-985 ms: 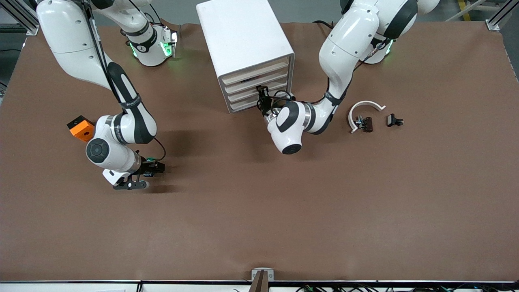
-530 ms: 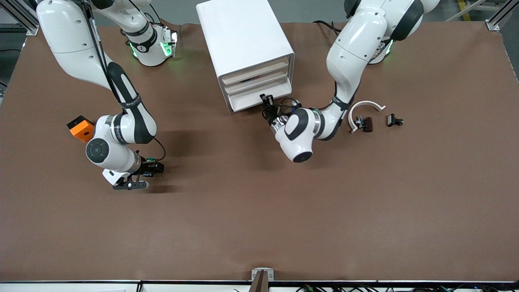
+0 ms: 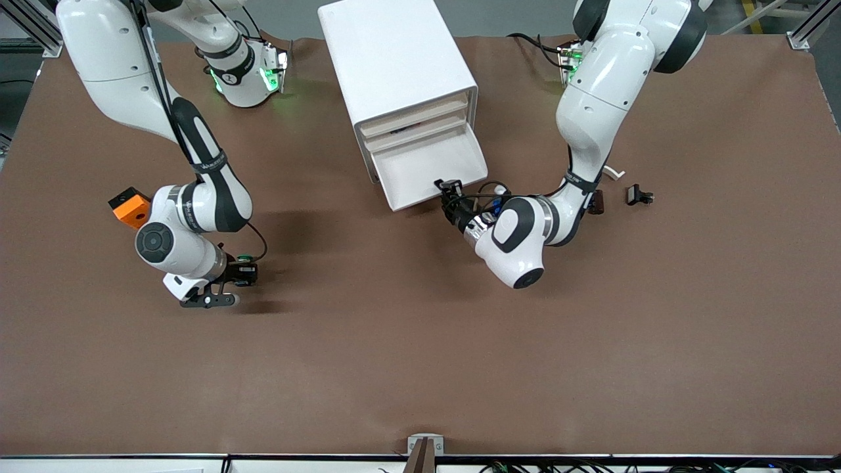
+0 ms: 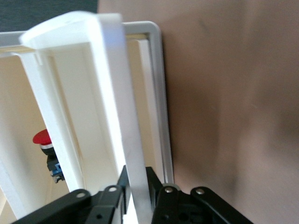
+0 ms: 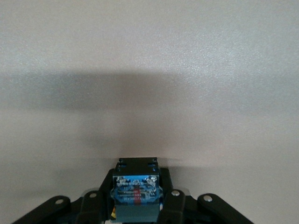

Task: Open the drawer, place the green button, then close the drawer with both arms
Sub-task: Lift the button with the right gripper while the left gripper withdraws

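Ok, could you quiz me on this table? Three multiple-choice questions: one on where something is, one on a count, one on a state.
1. Where is the orange cube?
A. On the table beside the right arm, toward that arm's end of the table
B. Inside the open drawer
C. On top of the cabinet

2. How many drawers of the white cabinet stand pulled out?
A. None
B. One
C. Three

3. What is the right end effector doing?
A. Standing open and empty
B. Gripping the orange cube
C. Shut on the button

Answers:
1 A: the front view shows the cube on the brown table beside the right arm's wrist.
2 B: only the bottom drawer sticks out, with the left end effector at its front.
3 C: the right wrist view shows the button's body clamped between the fingers.
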